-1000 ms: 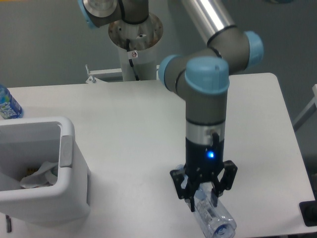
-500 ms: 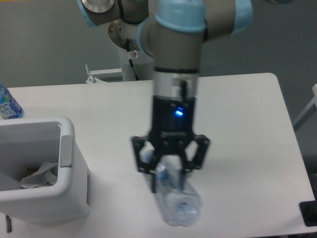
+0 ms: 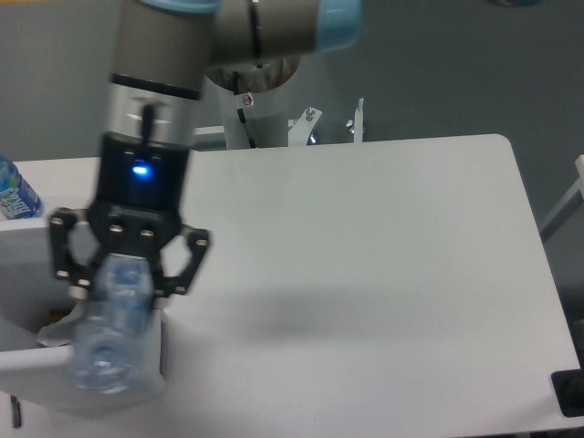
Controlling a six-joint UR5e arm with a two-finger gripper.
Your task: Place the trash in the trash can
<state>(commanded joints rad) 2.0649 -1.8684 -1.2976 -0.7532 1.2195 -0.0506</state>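
My gripper is shut on the clear crinkled plastic bottle, one piece of the trash, and holds it in the air over the right rim of the trash can. The bottle hangs down and toward the camera, blurred by motion. The trash can is a white bin at the left edge of the table, largely covered by the gripper and bottle. A bit of crumpled white paper shows inside the bin, just left of the bottle.
A bottle with a blue label stands at the far left edge of the table behind the bin. The robot's base column rises at the back. A dark object sits off the table's right front corner.
The arm has swung left across the table, carrying the bottle from the front right to above the bin's right rim. The bottle has stayed in the gripper throughout.
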